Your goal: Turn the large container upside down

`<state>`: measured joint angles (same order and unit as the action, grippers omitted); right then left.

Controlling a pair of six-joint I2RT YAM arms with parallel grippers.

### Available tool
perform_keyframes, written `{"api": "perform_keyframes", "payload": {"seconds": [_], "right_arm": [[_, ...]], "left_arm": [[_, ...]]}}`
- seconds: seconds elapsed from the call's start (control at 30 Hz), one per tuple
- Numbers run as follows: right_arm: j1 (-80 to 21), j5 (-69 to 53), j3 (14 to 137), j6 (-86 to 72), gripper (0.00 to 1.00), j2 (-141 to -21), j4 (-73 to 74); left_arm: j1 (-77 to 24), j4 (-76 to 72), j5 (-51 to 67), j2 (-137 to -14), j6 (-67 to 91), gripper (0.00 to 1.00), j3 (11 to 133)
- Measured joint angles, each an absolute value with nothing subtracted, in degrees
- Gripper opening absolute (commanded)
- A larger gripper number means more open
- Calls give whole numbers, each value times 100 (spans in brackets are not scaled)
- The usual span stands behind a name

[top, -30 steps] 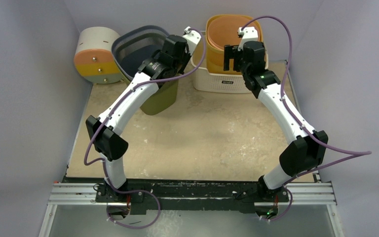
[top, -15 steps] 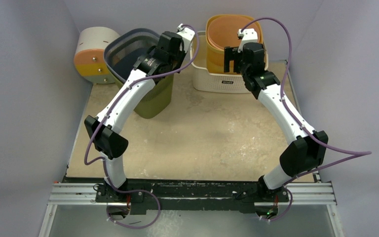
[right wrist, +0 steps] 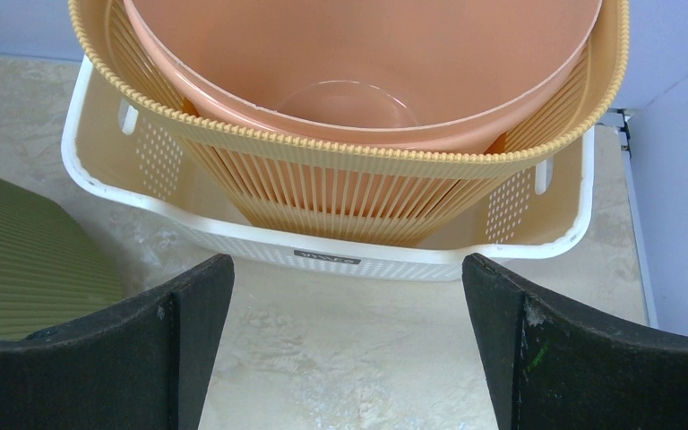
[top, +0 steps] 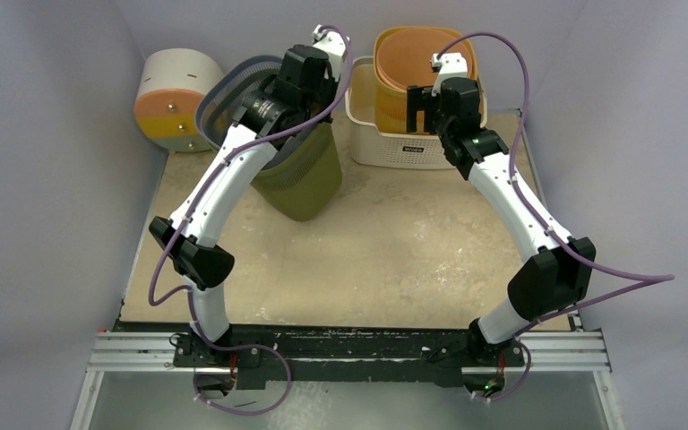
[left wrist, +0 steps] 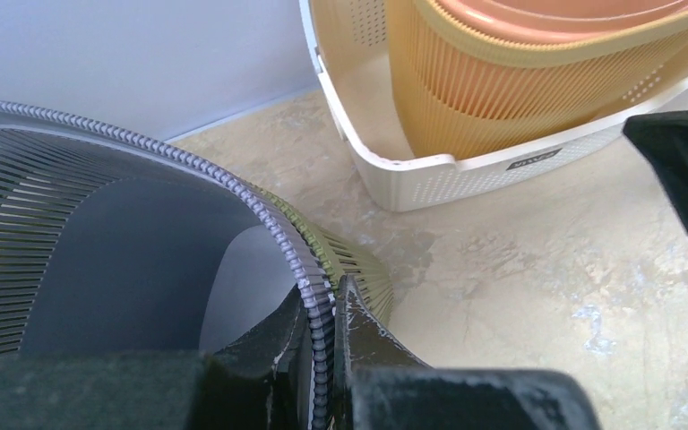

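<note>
Left gripper [left wrist: 322, 300] is clamped almost fully shut on the ribbed rim of the gray bin [left wrist: 125, 233], one finger [left wrist: 273, 336] inside the rim, the other outside. Gray bin sits nested in the green bin [top: 309, 179]; the green rim shows just beside the outer finger, can't tell if it is pinched too. In the top view the nested pair is at the back left of the table [top: 394, 242], tilted, mouth toward the back-left and up, green base pointing near-right. Can't tell if the base touches the table. Left arm reaches over the green side, wrist above the rim at the pair's right edge. Right gripper [right wrist: 348, 269] is spread wide and holds nothing, hanging just in front of the white basket [right wrist: 322, 246] at the back centre-right. Basket is upright on the table and holds a yellow bin [right wrist: 349, 193] with slatted walls, an orange bin [right wrist: 367, 54] nested inside it, both mouths up. Green bin's side shows at the left edge of the right wrist view, near the basket but apart. Striped drum [top: 175, 98], cream, orange, yellow and pale green bands, lies on its side in the back-left corner, just beside the gray rim.
</note>
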<state>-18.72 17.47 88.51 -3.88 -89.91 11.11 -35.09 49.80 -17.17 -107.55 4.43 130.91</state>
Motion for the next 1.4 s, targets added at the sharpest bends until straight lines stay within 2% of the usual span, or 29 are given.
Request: {"api": "perform_keyframes", "payload": {"seconds": [0.23,0.53,0.83,1.4], "right_arm": [[-1872,1737,8851,-388,99,-8991,1133],[-1872,1726,8851,-390,99,-8991,1135],[-1872,1710,8851,-436,99,-8991,1135],[-1872,1732,8903,-530,100,-8991,1240]], "left_arm": [[-3667,5011,-1898,-10713,454,0,13305],[-3900,5074,-2718,-10711,-27,0,13316],[-4547,4731,-3798,-10645,-593,0,13343],[-5607,1761,-5575,-10051,-2978,0,13445]]}}
